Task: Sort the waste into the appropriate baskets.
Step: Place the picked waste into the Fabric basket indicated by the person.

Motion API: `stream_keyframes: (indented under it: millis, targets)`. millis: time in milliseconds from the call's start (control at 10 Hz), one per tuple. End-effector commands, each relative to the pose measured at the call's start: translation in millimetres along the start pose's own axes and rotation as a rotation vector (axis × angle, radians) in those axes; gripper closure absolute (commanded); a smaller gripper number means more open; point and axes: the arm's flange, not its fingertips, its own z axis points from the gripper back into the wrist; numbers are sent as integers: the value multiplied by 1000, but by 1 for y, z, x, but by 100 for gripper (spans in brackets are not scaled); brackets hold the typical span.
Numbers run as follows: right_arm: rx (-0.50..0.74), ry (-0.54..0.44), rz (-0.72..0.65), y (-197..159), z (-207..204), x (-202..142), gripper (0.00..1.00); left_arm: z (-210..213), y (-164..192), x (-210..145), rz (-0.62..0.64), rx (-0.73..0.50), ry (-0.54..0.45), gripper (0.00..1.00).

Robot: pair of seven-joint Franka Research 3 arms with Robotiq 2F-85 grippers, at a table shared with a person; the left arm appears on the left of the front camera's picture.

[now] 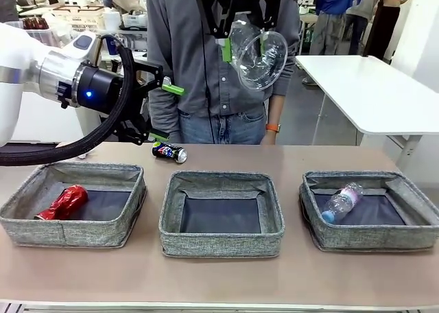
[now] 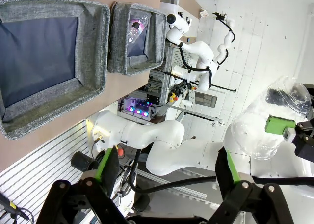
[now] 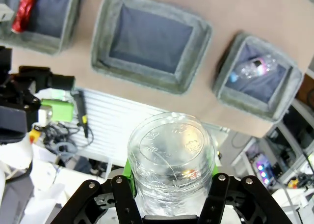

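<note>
Sorting scene, with places given from the middle basket (image 1: 221,246). The right gripper (image 1: 240,44) hangs high above this basket's far rim, its jaws closed partway around a crumpled clear bottle (image 1: 259,58), whose broad base tips toward the camera. Holding it this high probably lets it pass over the soft basket walls on its way to a bin. The likely target is the right basket (image 1: 370,240) beside the middle one, since a second bottle (image 1: 341,202) already lies there. The left basket (image 1: 68,235) on the other side holds a crushed red can (image 1: 63,203), so cans seem to belong there. A dark can (image 1: 169,152) lies on its side on the table (image 1: 219,279), just behind the middle basket's far-left corner. The left gripper (image 1: 167,112) hangs still, high above the table, with its jaws spread wide and nothing in them, pointing sideways rather than down at that can. The held bottle's neck is hidden within the jaws, the dark can's print is too small to read, and a person (image 1: 185,52) behind the table is partly covered by both arms.
</note>
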Motion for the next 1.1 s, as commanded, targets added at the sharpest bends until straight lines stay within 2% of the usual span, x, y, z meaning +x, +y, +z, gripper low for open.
stream_keyframes:
  millis: [0,1000]
  targets:
    - [-1,-6,-9,-1,3,-3,41,0,-1,0,-2,7,0,0]
    - [-1,-6,-9,-1,3,-3,41,0,-1,0,-2,7,0,0]
